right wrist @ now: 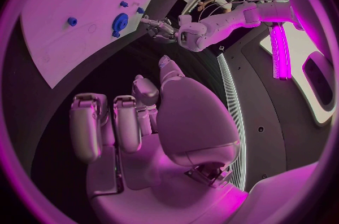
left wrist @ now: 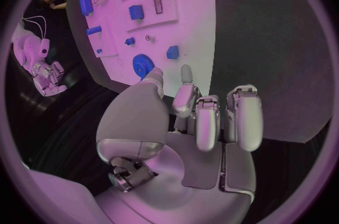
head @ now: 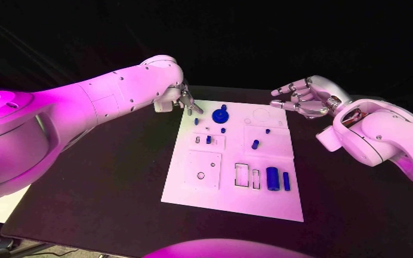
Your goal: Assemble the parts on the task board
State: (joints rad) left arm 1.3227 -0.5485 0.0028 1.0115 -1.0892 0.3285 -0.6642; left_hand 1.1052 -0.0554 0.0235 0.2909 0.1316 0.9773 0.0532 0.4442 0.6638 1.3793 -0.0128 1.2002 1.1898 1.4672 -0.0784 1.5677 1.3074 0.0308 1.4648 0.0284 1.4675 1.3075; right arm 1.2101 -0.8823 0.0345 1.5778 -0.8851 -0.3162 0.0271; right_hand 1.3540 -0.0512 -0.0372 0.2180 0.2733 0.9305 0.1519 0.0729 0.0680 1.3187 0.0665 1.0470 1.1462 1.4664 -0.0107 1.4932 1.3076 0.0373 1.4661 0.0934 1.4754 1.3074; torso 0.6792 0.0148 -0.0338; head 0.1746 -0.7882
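Head view: a white task board (head: 237,168) lies mid-tabletop (head: 103,198), carrying small blue parts; a blue gear (head: 219,114) sits near its far edge. The left hand (head: 185,101) hovers at the board's far left corner, the right hand (head: 305,98) off its far right corner.

Left wrist view: fingers (left wrist: 243,117) apart, holding nothing, near the gear.

Right wrist view: fingers (right wrist: 85,128) loosely spread, empty, above the tabletop.
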